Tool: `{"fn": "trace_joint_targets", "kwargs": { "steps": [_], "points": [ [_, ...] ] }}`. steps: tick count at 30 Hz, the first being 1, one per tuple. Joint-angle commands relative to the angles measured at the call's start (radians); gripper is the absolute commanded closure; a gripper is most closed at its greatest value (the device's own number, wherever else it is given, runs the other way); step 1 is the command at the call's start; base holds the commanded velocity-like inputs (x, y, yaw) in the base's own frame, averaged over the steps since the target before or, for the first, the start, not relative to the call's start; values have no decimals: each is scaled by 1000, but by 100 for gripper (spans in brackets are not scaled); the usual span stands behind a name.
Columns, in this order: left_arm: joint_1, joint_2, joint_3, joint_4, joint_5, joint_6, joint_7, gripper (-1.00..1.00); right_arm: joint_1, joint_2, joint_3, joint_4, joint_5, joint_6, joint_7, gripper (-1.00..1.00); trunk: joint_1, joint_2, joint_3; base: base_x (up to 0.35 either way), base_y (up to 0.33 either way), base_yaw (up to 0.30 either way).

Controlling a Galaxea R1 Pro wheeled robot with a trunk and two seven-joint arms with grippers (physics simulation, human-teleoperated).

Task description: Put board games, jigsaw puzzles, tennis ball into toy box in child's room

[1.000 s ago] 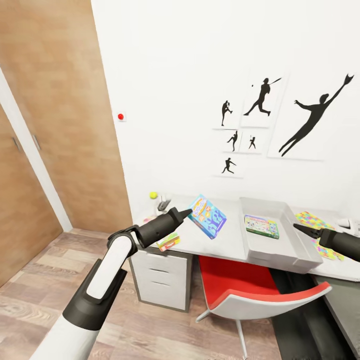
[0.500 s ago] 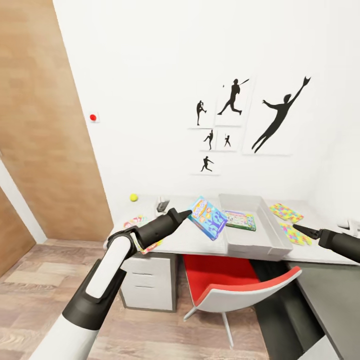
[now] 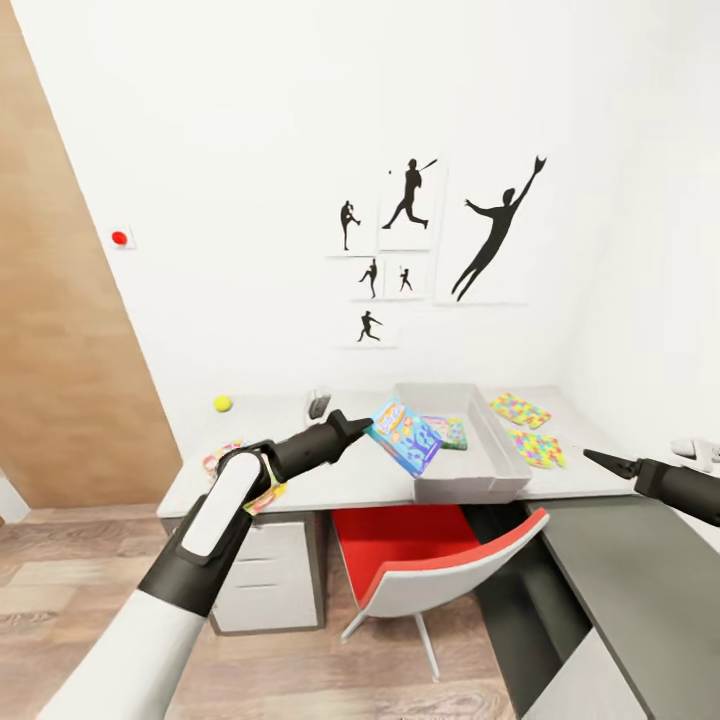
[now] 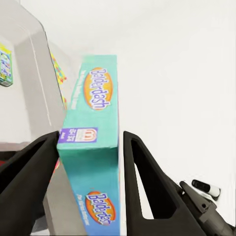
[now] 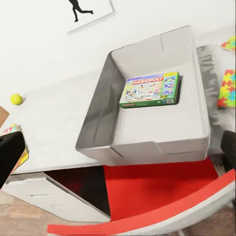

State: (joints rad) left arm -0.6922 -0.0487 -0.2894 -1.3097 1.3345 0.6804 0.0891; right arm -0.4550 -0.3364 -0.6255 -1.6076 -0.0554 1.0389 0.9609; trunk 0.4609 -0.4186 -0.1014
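Observation:
My left gripper (image 3: pixel 362 427) is shut on the small blue board game (image 3: pixel 406 436), held tilted in the air just left of the toy box (image 3: pixel 470 488). In the left wrist view its teal edge (image 4: pixel 93 147) sits clamped between both fingers (image 4: pixel 29 172). The grey toy box stands on the table (image 3: pixel 340 478) with the Monopoly board game (image 3: pixel 446 432) (image 5: pixel 150 90) lying flat inside. Two jigsaw puzzles (image 3: pixel 518 408) (image 3: pixel 536 449) lie right of the box. The tennis ball (image 3: pixel 222 403) rests at the table's far left. A yellow-red board game (image 3: pixel 266 494) shows behind my left arm. My right gripper (image 3: pixel 600 460) hovers open, holding nothing.
A red and white chair (image 3: pixel 430 565) is tucked under the table below the toy box. A white drawer unit (image 3: pixel 265 580) stands under the table's left end. A lower dark-topped cabinet (image 3: pixel 620 570) runs along the right. A wooden door (image 3: pixel 60 380) is at the left.
The camera has moved, so the table and wall pictures now sit further left in the view. Both arms keep their pose. The blue board game stays in my left gripper.

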Motion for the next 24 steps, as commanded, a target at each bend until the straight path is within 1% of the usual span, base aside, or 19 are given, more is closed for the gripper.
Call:
{"fn": "trace_joint_targets", "kwargs": {
  "steps": [1,2,3,6,7,10,11,14,15,18,21,24],
  "points": [
    [-23,0,15,32,22,26,-6,100,-1,1,3,0,-5,8,-1,-100,1,-2,-2,0,0,-282],
    [-44,0,30,62,28,51,-23,100,-1,2,8,0,-5,8,0,-100,1,-2,-2,0,0,-282],
    [-44,0,30,62,28,51,-23,100,-1,2,8,0,-5,8,0,-100,1,-2,-2,0,0,-282],
    [-106,0,67,136,39,120,-67,100,0,3,17,0,-6,8,0,-100,1,-2,-2,0,0,-282],
    [-106,0,67,136,39,120,-67,100,0,3,17,0,-6,8,0,-100,1,-2,-2,0,0,-282],
    [-171,0,88,203,45,170,-91,100,0,4,22,0,-6,8,1,-100,1,-2,-2,0,0,-282],
    [-171,0,88,203,45,170,-91,100,0,4,22,0,-6,8,1,-100,1,-2,-2,0,0,-282],
    [-233,2,99,278,49,206,-103,100,1,5,25,0,-6,8,1,-100,1,-2,-2,0,0,-282],
    [-233,2,99,278,49,206,-103,100,1,5,25,0,-6,8,1,-100,1,-2,-2,0,0,-282],
    [-274,7,106,333,47,229,-109,100,1,5,26,-1,-6,8,1,-100,1,-2,-2,0,0,-276],
    [-293,17,108,362,44,241,-108,100,2,6,27,-1,-6,8,1,-100,1,-2,-2,0,0,-187],
    [-300,21,109,375,42,245,-107,100,4,6,28,-1,-6,8,0,-100,1,-2,-2,0,0,-110]
  ]
}}
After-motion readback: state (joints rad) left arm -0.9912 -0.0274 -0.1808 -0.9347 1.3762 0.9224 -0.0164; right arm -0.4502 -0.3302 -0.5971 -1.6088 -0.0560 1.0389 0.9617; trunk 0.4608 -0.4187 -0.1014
